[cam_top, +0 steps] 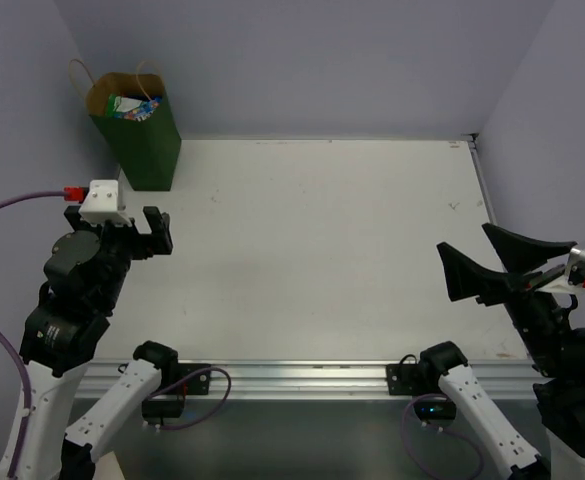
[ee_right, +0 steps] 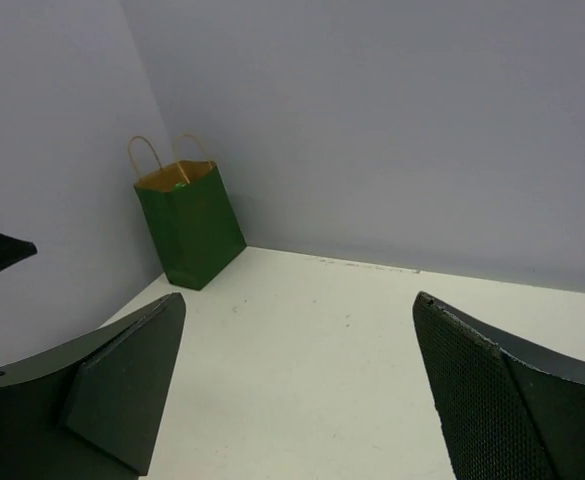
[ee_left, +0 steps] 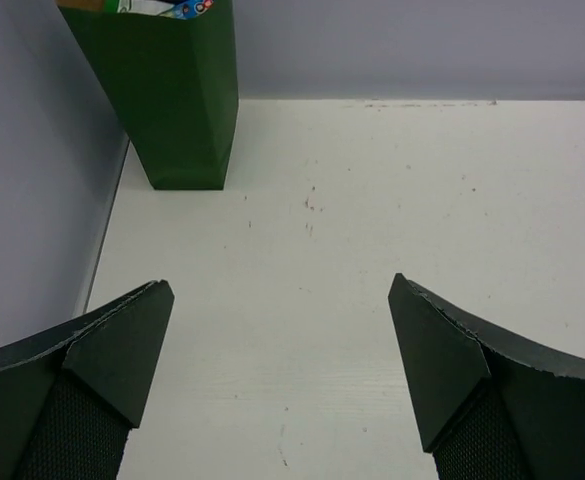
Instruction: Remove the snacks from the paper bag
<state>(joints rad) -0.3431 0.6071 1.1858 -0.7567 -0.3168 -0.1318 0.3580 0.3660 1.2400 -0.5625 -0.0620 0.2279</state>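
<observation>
Upright at upper left of the top view, on the white table (cam_top: 322,250): tall dark green paper bag (cam_top: 144,140) with tan loop handles, glossy foil snack packets (cam_top: 132,106) showing in its mouth. Just below, left hand (cam_top: 157,232) spread, empty; at right edge, right hand (cam_top: 464,240) spread, empty.

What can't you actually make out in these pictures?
Top view: the walls of the tall dark green paper bag hide most of the glossy snack packets; no count possible.
Left wrist view: the upper edge cuts across the bag's opening.
Right wrist view: the bag is far; its contents too small.
</observation>
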